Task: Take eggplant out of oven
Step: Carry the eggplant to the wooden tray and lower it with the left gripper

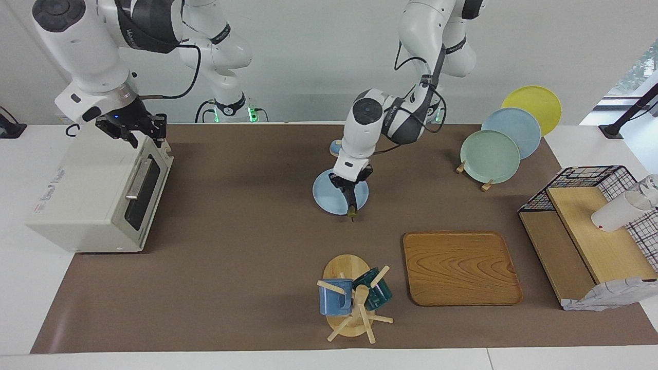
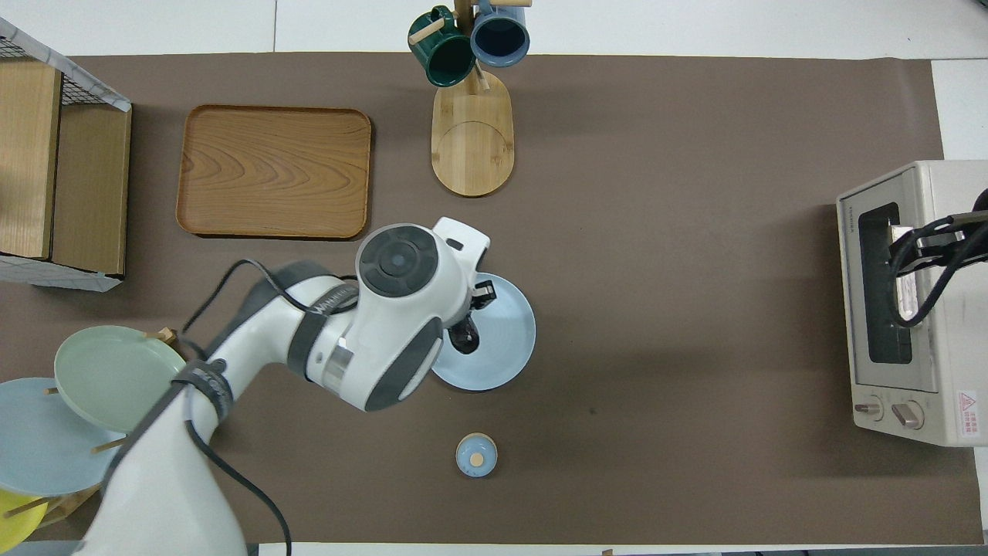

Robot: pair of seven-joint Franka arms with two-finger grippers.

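Over blue plate (image 1: 329,198): left gripper (image 1: 350,189) clamped on eggplant (image 1: 351,203), lifted, stem end pointing away from the robot. Above oven (image 1: 97,198), door closed: right gripper (image 1: 134,131) hovering, fingers apart, holding nothing.

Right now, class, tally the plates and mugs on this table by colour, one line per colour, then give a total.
Light blue plates: 2 – one on the mat, one in the rack
Green plate: 1
Yellow plate: 1
Blue mug: 1
Dark green mug: 1
Total: 6
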